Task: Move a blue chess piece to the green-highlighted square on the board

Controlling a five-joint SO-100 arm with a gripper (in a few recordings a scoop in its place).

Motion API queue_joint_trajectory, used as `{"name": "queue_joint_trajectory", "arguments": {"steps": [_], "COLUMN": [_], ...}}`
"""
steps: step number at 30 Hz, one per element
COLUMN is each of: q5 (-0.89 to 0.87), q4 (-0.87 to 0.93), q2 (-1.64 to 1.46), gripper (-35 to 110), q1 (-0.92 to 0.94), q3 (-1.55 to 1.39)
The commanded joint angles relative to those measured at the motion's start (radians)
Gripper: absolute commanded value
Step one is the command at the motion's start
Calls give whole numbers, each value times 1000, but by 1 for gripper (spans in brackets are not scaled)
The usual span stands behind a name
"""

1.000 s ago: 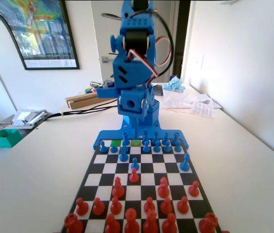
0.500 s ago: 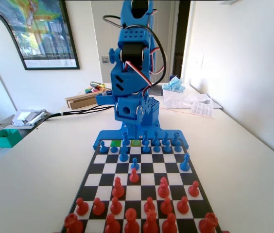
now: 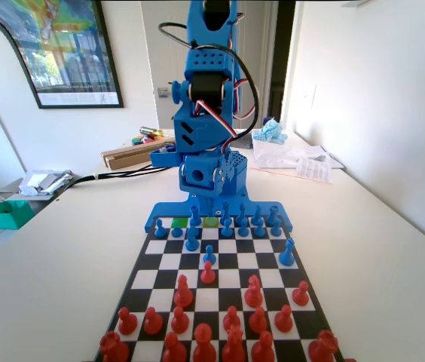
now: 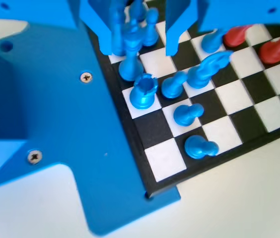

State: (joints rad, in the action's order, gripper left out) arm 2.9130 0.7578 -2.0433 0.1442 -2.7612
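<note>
Gripper (image 4: 147, 42): jaws held spread above the blue back ranks; nothing is gripped.
Board (image 3: 169, 262): laid flat on the table (image 3: 62, 256), before the arm.
Green squares (image 3: 211, 222): located on the far rank in the fixed view.
Blue rook (image 4: 143, 92): stood near the board's corner.

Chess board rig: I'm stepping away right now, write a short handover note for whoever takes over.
End effector: open, jaws apart low over the blue pieces in the back rows, gripping nothing that I can make out.
Board: two green squares in the far row, next to the arm's base.
Done: approach to the blue side.
Left: close on a blue piece, lift it, set it on a green square, release.
</note>
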Motion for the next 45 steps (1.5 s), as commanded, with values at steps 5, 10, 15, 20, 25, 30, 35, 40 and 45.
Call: {"name": "queue_joint_trajectory", "arguments": {"steps": [5,10,15,20,25,30,35,40,45], "q5": [40,34,32,41,52,54,41,46,60], "q4": [-43,-49,-110,-124,-123,-26,67,153,319], "q2": [-9,-9,-9,-9,-9,-9,-14,-26,-46], "gripper": [13,8,4,1,1,1,1,1,1], "q1": [-6,-11,-11,-11,-8,-8,-8,8,28], "q3": [-26,-29,-60,-74,-74,-14,60,129,241]}}
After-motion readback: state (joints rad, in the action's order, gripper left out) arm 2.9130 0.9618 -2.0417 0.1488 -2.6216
